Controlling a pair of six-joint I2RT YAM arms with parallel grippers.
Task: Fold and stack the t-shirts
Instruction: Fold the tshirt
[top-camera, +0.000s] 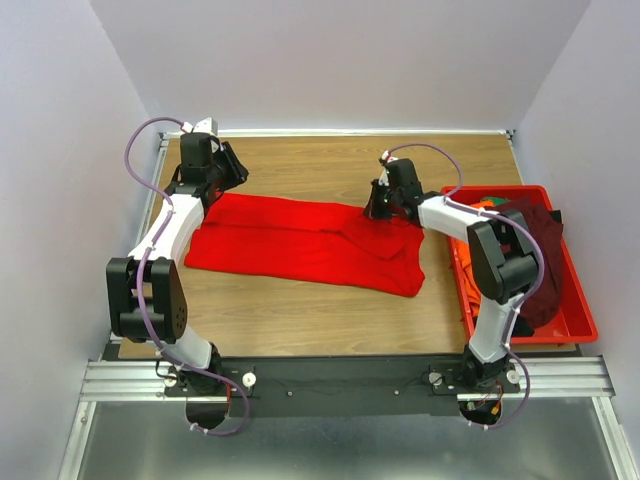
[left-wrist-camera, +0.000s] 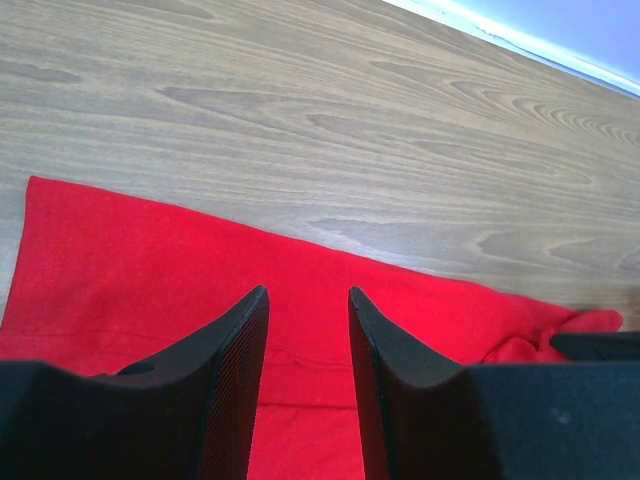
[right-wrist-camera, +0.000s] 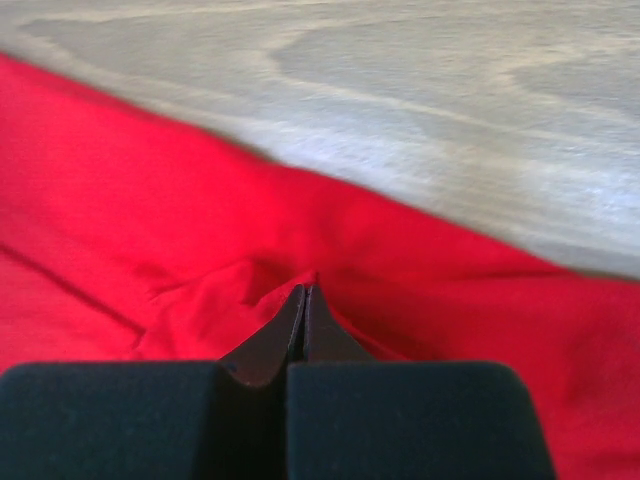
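You are partway through folding the red shirt, which lies as a long folded strip on the worktop beneath both hands. Your right hand is pinched shut on a small pucker of cloth at the shirt's far edge, and bare wood begins just beyond its tips. Your left hand hangs half open over the shirt's other end. It holds nothing, and the far hem lies just ahead of its fingers. Next, I judge, your right hand alone must carry its pinched cloth left and toward the front, while the left hand stays where it is. Out to the right of your right hand, a bin holds a maroon shirt draped over its rim and an orange shirt along its left side. The worktop is pale grained wood, closed in by plain light walls.
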